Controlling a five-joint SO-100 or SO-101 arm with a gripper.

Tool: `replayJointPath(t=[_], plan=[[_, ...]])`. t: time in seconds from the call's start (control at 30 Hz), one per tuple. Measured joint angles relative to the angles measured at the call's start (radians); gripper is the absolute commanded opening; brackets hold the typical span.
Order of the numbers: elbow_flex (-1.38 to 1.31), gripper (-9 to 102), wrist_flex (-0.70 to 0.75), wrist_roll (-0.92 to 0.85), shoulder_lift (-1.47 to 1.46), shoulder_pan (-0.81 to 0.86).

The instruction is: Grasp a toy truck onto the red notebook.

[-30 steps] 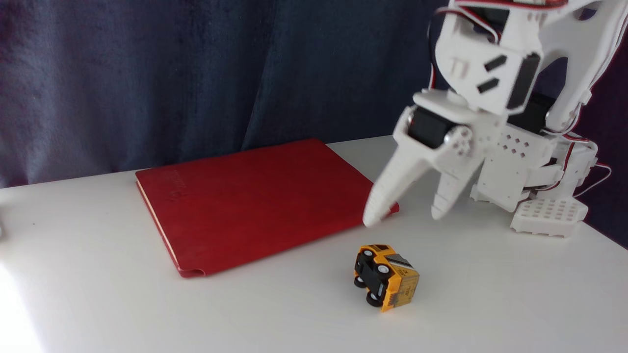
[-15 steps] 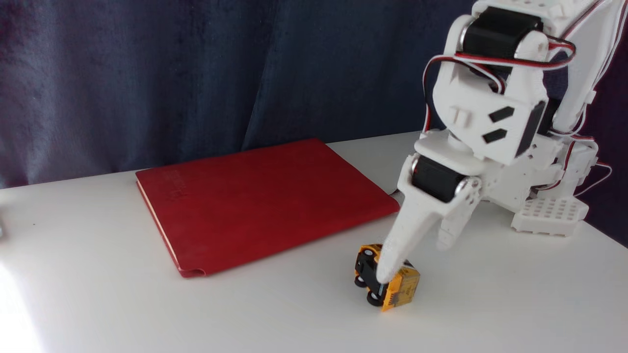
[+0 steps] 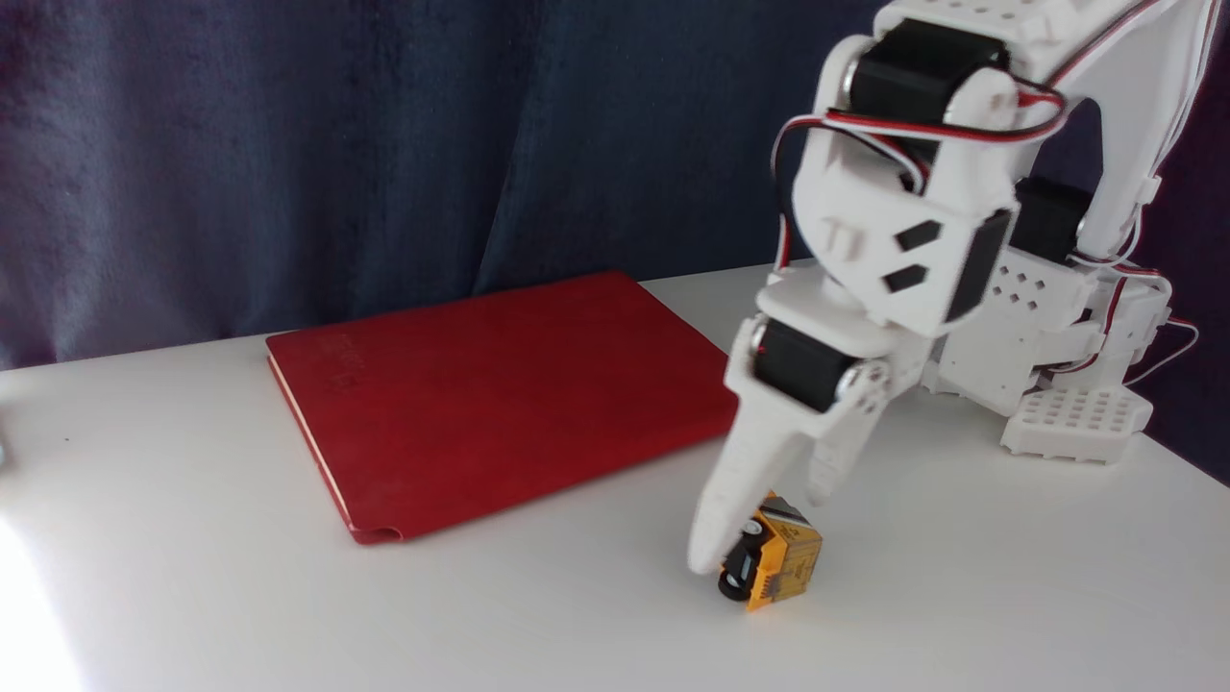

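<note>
**Inspector:** Position of the task items?

**Assistant:** The toy truck point(image 3: 780, 559) lies tipped on its side on the white table point(image 3: 961, 615), wheels facing left in the fixed view, just off the near right corner of the red notebook point(image 3: 500, 394) and apart from it. The gripper point(image 3: 759, 533) is down over the truck, its long finger covering the truck's left end and its shorter finger above the upper right side. The jaws stand partly apart. Whether they press the truck I cannot tell; the frame is blurred there.

**Inspector:** Risks?

**Assistant:** In my judgement, the main one is a poor hold. The truck is small and lying on its side, so closing fingers could bear on a wheel or a corner and squirt it out or spin it. The long fingertip sits close to the table and may scrape it.

**Inspector:** Surroundings and obstructions?

**Assistant:** A dark curtain point(image 3: 288, 144) hangs behind. The arm's base point(image 3: 1076, 423) stands at right, well clear. Nothing lies between truck and notebook; only the cover's raised edge must be cleared.
</note>
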Motion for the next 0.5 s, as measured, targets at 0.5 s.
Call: replayJointPath(t=[0.5], plan=[[0.054, 26, -0.028, 0.0, 0.014, 0.052]])
